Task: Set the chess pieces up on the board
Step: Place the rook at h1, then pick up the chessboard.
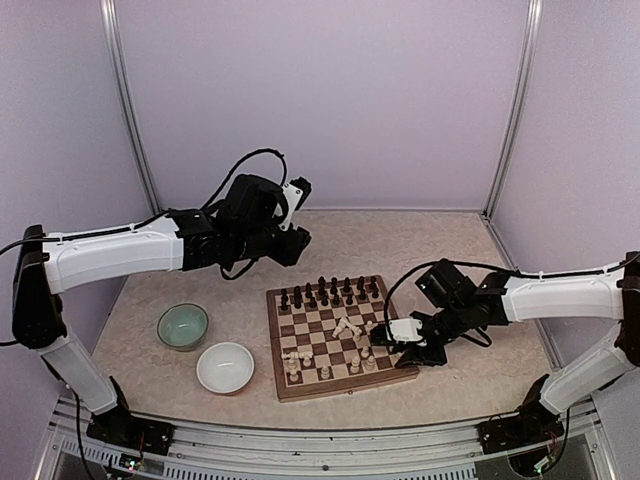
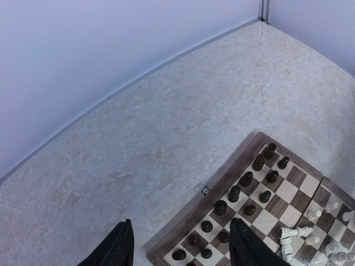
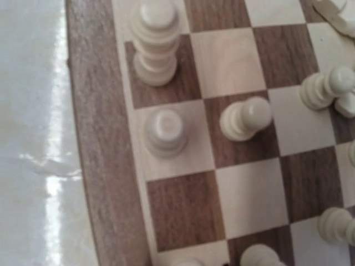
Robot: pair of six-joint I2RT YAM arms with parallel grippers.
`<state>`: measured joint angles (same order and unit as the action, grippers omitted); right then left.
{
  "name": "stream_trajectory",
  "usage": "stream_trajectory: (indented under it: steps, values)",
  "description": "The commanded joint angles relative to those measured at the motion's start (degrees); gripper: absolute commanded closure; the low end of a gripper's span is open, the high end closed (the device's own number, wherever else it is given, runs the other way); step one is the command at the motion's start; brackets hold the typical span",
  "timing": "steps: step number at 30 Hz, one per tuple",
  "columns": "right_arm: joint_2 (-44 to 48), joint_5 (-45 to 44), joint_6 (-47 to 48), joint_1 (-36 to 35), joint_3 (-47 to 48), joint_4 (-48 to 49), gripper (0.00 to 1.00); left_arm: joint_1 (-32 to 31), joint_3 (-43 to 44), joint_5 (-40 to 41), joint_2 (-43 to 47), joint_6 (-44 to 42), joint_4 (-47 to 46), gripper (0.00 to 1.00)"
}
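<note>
**Light side half set, right arm at the board's edge**

The board lies flat in the middle of the table, its wooden border framing dark and cream squares. The dark pieces stand in two tidy rows along its 12 o'clock edge, so that side looks done. The light pieces are not: several lie toppled in a heap near the centre, and others stand scattered across the 6 o'clock half.

The right wrist view looks straight down on a light pawn-like piece upright on a cream square against the border. A taller light piece stands one square toward 12 o'clock, and another on the dark square at 3 o'clock.

The step in hand appears to be placing light pieces on their home rows. The next move probably calls for lifting clear without knocking these neighbours, then picking one from the central heap.

The right gripper sits low at the board's 4 o'clock corner; its jaws are partly apart. The left gripper hovers off the 11 o'clock corner, fingers spread and holding nothing.

A green bowl and a white bowl sit at the board's 9 o'clock side.
</note>
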<state>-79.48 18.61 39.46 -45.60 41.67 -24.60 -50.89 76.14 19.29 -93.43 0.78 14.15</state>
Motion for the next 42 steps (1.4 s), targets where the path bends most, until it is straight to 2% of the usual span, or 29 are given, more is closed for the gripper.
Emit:
stream_trajectory:
  steps: [1, 5, 10, 14, 18, 25, 29, 31, 33, 42]
  values:
    - [2.2, 2.0, -0.6, -0.5, 4.0, -3.9, 0.65, -0.6, 1.5, 0.0, -0.1, -0.6, 0.7, 0.42]
    - [2.2, 2.2, -1.3, 0.3, 8.9, -6.3, 0.63, -1.0, 1.3, -0.8, -0.2, -0.6, 0.9, 0.41]
    - [-2.1, 0.2, -2.0, 2.6, 16.0, -8.2, 0.63, -1.6, 3.7, -3.8, -2.5, 0.3, 3.7, 0.42]
    - [-7.3, -1.5, -2.4, 3.0, 23.1, -9.0, 0.64, -1.5, 3.9, -9.4, -3.4, 5.1, 6.1, 0.45]
    - [-11.9, -1.9, -3.2, 3.5, 28.6, -9.6, 0.65, -1.6, 1.2, -18.5, -3.3, 9.0, 7.0, 0.48]
    - [-13.1, 1.9, -5.2, 8.9, 30.5, -8.5, 0.65, -5.7, -0.5, -15.5, -7.2, 12.0, 10.9, 0.51]
    - [-12.0, 2.8, -5.8, 11.6, 30.1, -8.0, 0.65, -7.1, -0.7, -14.4, -10.5, 13.5, 9.6, 0.53]
    - [-11.4, 2.8, -6.1, 12.1, 29.5, -7.9, 0.65, -7.2, 0.1, -15.9, -12.6, 13.2, 10.0, 0.6]
    - [-10.7, 2.8, -6.1, 12.4, 28.7, -7.6, 0.65, -7.2, 0.4, -16.9, -14.5, 12.7, 10.3, 0.62]
    - [-10.3, 2.3, -6.1, 12.5, 27.7, -6.8, 0.64, -7.7, 1.3, -17.6, -18.9, 12.8, 8.7, 0.6]
